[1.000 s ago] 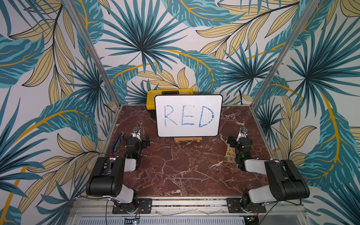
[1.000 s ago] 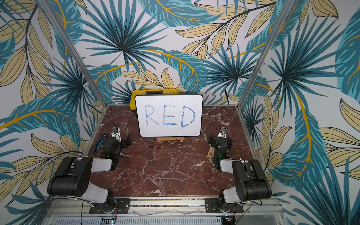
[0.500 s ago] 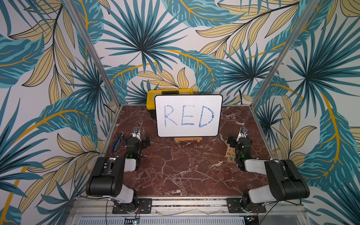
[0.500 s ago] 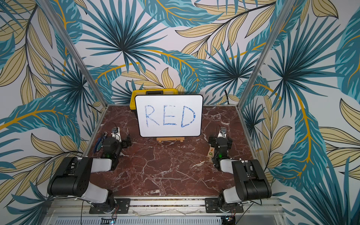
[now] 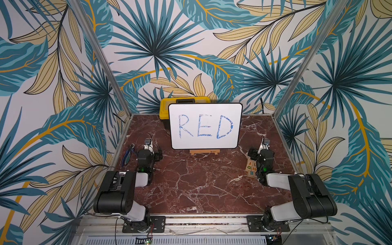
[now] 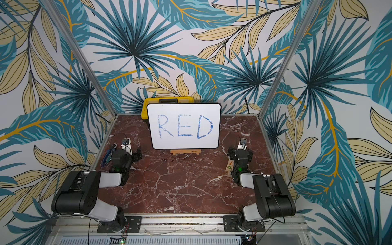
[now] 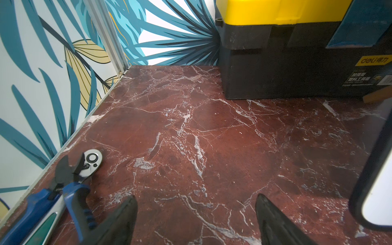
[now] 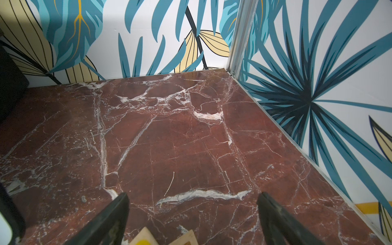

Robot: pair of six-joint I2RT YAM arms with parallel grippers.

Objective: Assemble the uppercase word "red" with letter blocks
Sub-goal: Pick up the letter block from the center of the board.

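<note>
The left arm (image 5: 118, 191) and right arm (image 5: 307, 195) lie folded low, wrists aimed at the far wall. The left gripper (image 7: 196, 214) and right gripper (image 8: 194, 212) show jaws spread wide, empty. The letter blocks (image 5: 252, 169) cluster on the table (image 5: 191, 182), far right, just beside the right gripper.

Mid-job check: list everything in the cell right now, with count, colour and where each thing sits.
whiteboard: 1, white, blue RED, back centre
wooden stand: 1, light wood, under the whiteboard
toolbox: 1, yellow lid, black body, behind the whiteboard
pliers: 1, blue handles, table's left edge
ratchet wrench: 1, silver, at the pliers' jaws
letter blocks: count unclear, light wood, beside right arm; green D shows
table: 1, red-brown marble
left gripper: black, open, empty
right gripper: black, open, empty, near the blocks
</note>
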